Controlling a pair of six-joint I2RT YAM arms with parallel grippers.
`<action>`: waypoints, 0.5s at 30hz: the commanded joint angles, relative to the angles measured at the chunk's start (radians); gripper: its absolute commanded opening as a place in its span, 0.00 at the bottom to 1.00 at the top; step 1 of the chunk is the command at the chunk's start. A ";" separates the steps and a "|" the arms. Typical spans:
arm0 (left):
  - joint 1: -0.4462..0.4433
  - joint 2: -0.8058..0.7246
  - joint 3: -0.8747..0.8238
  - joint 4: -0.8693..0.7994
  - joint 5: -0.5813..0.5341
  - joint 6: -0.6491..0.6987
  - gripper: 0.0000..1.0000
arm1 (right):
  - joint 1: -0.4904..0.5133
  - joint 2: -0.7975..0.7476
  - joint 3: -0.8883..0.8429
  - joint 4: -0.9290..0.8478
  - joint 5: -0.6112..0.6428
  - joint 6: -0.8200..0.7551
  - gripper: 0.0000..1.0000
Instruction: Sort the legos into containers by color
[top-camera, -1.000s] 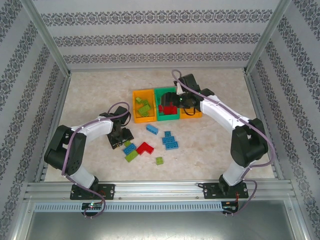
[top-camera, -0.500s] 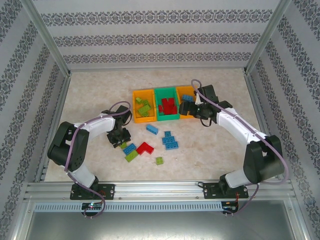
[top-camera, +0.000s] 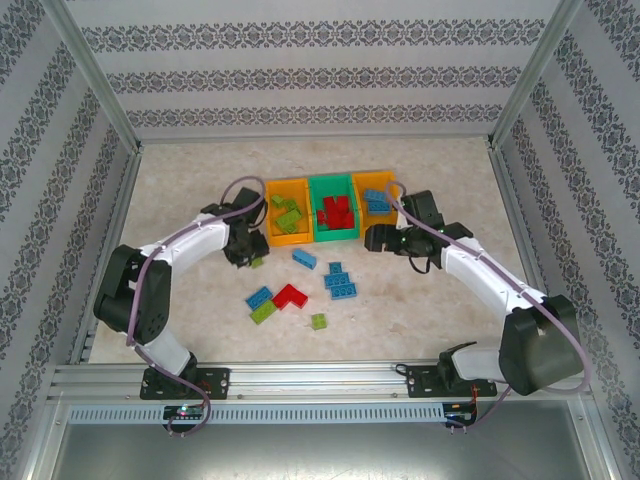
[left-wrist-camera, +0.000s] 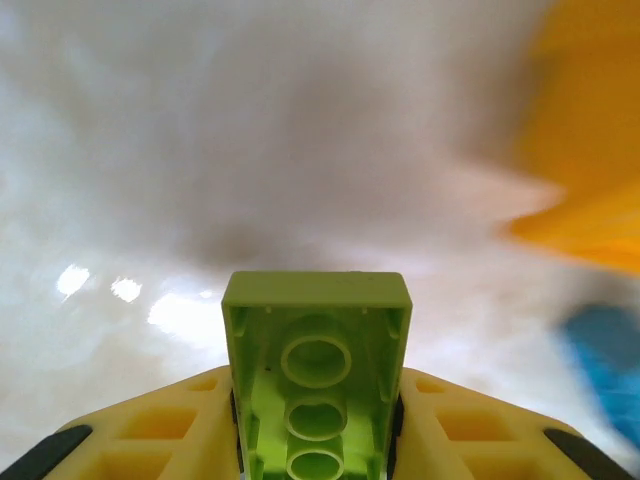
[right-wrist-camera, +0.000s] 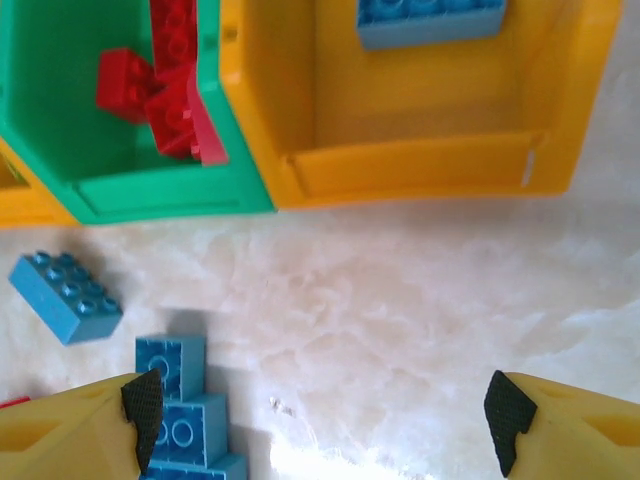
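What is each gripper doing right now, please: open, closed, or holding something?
Left gripper: closed on a lime green lego.
Right gripper: open, holding nothing.

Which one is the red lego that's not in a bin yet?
Find the three joined bins on the table, then look at the loose pieces in front of them. The red lego lies just right of a blue brick; it is the only red piece outside the bins, shaped like an L.
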 joint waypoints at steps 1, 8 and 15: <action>-0.013 -0.021 0.126 0.012 -0.031 0.080 0.38 | 0.065 -0.004 -0.034 0.015 0.027 -0.009 0.86; -0.011 0.138 0.400 -0.006 0.023 0.185 0.39 | 0.226 0.048 -0.029 0.077 0.084 -0.012 0.86; -0.009 0.339 0.594 -0.045 0.061 0.229 0.41 | 0.295 0.107 0.006 0.104 0.090 -0.063 0.83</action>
